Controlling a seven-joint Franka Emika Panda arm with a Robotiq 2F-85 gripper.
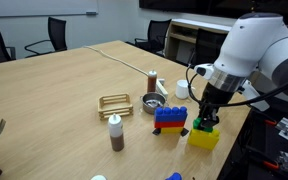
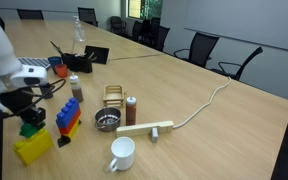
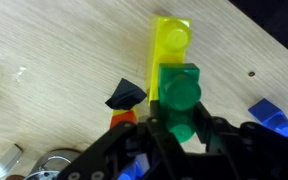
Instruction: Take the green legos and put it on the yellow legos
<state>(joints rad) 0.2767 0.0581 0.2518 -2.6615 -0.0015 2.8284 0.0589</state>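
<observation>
The gripper (image 1: 205, 116) is clamping its jaws on the green legos (image 1: 206, 125) and holding the small brick directly above the yellow legos (image 1: 205, 139), which is sitting near the edge of the wooden table (image 1: 64, 90). In both exterior views the green brick is hanging so low over the yellow block's studs that I cannot tell whether they are touching, and in the wrist view it is overlapping one end of the yellow block. A blue-and-red brick stack (image 1: 169, 118) is standing just beside the yellow block, with a small metal bowl (image 1: 152, 104) lying near it.
</observation>
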